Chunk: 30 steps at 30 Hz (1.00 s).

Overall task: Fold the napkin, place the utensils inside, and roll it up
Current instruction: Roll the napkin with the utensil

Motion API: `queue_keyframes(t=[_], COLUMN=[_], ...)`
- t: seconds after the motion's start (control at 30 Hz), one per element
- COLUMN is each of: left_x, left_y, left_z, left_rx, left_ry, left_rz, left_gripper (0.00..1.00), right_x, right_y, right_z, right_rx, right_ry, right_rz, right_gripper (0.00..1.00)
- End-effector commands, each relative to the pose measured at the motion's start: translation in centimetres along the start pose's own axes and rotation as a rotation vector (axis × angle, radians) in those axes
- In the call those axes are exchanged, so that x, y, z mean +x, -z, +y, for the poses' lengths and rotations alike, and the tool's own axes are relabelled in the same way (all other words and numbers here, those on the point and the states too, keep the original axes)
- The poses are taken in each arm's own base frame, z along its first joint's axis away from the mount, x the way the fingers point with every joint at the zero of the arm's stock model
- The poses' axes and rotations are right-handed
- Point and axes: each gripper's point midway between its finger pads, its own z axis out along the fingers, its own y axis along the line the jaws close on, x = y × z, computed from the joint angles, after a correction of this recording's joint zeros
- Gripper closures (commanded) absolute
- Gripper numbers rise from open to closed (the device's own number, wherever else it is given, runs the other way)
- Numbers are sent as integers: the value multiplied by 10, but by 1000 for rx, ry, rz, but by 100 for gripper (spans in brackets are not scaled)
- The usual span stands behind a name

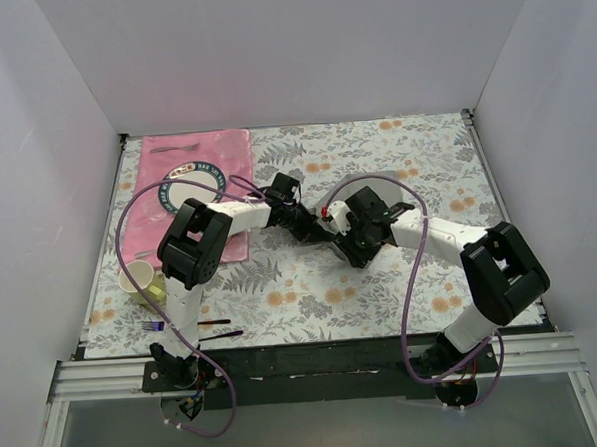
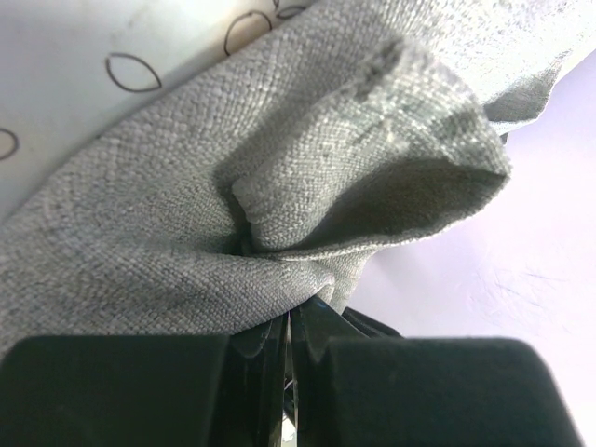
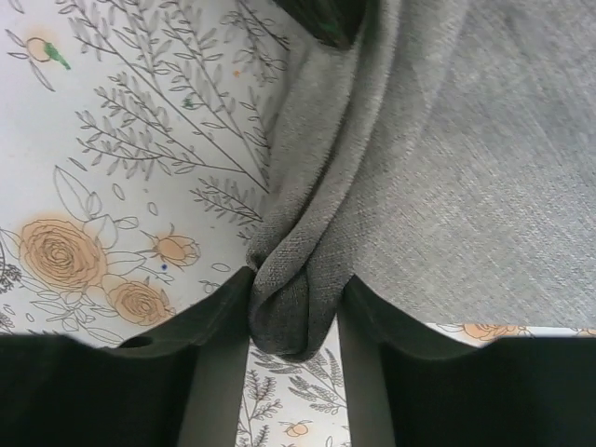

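Two arms meet over a floral worktop point(image 1: 416, 167), shown from above and from each wrist. Well to the left of the left fingers point(image 2: 268, 343), beside that arm's base, stands a pale cup point(image 1: 136, 281). Nearer the front edge lie a purple-tined fork point(image 1: 153, 326) and a thin black utensil point(image 1: 220, 335). Behind and to the left of the same fingers lies a pink placemat point(image 1: 210, 153) bearing a round, dark-rimmed plate point(image 1: 181, 187). The left fingers are pressed together on a bunched fold of the napkin point(image 2: 168, 214) — a grey woven cloth that fills most of the left-wrist view. Just ahead of the fingertips it gathers into a tight crease, and up and to their right one layer opens into a shallow pocket. The right fingers point(image 3: 223, 312) stand partly apart, one on each side of a narrow rolled fold of the same napkin. The cloth touches both inner faces and fills the gap between them. From that grip the napkin spreads away ahead and to the right of the fingers, while bare printed worktop shows to their left. From above, the two sets of fingers lie close together near the worktop's middle — there the arms hide most of the cloth.
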Motion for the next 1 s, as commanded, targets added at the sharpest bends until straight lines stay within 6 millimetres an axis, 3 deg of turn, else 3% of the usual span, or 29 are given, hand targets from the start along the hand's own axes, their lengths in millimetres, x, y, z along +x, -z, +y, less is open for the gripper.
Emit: queue_keyframes(t=[0.0,0.3,0.67,0.8,0.83,0.97], left_x=[-7,-9,-11,-11,-11,-10], left_y=[-15,-18,-22,-23,-23,-25], left_z=[55,58,61,64,65,65], left_rx=[-180,-192,-204,-212,-215,-216], left_ry=[55,58,64,64,68,69], left_rz=[-31,-29,-28,-26,-24,-15], left_gripper=[100,100,100,100,100,100], right_x=[-20,-11,32,41,40,22], right_y=[10,6,-19,-19,-16,-1], right_z=[-16,-20,-34,-38,-39,-43], right_rx=[-23,-133,-98,-66,-59,-46], right_ry=[-111,-174,-253,-261,-263,-261], right_rz=[-86,-64,71,110,111,65], right_gripper=[57,64,80,77,71,58])
